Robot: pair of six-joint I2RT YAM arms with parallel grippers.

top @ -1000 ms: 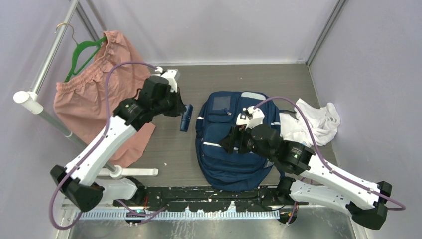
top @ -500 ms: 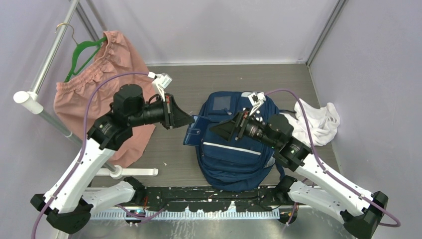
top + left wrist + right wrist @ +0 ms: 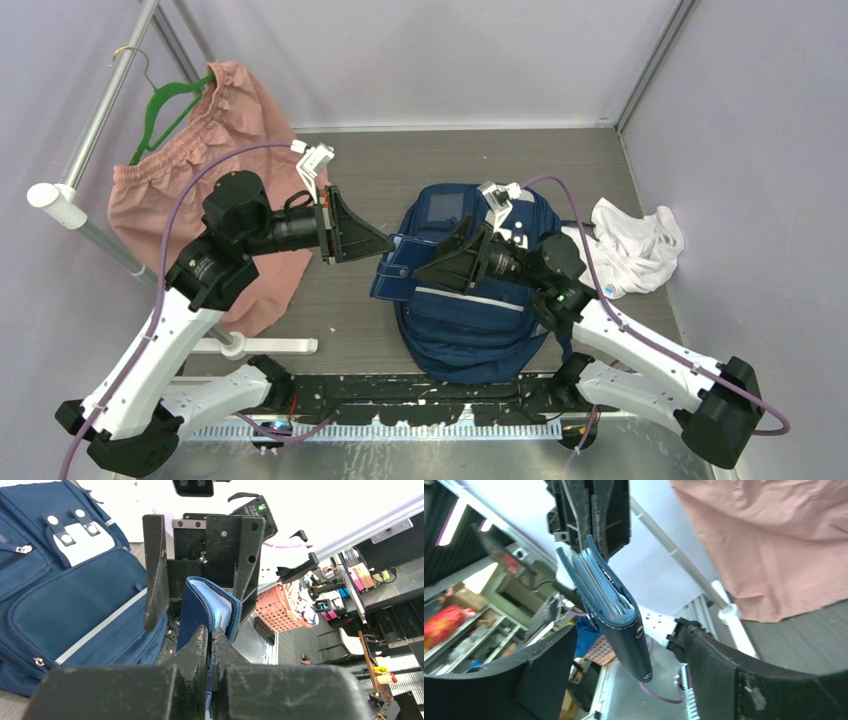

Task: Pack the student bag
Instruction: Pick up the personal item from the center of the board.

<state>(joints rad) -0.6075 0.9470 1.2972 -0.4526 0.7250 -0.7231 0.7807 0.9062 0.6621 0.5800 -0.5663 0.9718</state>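
The grey bench (image 3: 480, 160) carries the student bag (image 3: 470, 330), which lies flat in the middle with its front pocket up, just ahead of my right arm's base. Pink shorts (image 3: 190, 190) hang at the far left, and a white cloth (image 3: 640, 245) lies against the bag's right side. My left fingers (image 3: 197, 645) pinch a small navy wallet (image 3: 210, 610), perhaps a notebook, above the bag's left edge. My right fingers (image 3: 549, 670) stand wide on either side of it, and I cannot tell whether they touch it.

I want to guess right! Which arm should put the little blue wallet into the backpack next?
Right. The open right gripper straddles the navy wallet pinched in the left gripper, and it hangs over the student bag.
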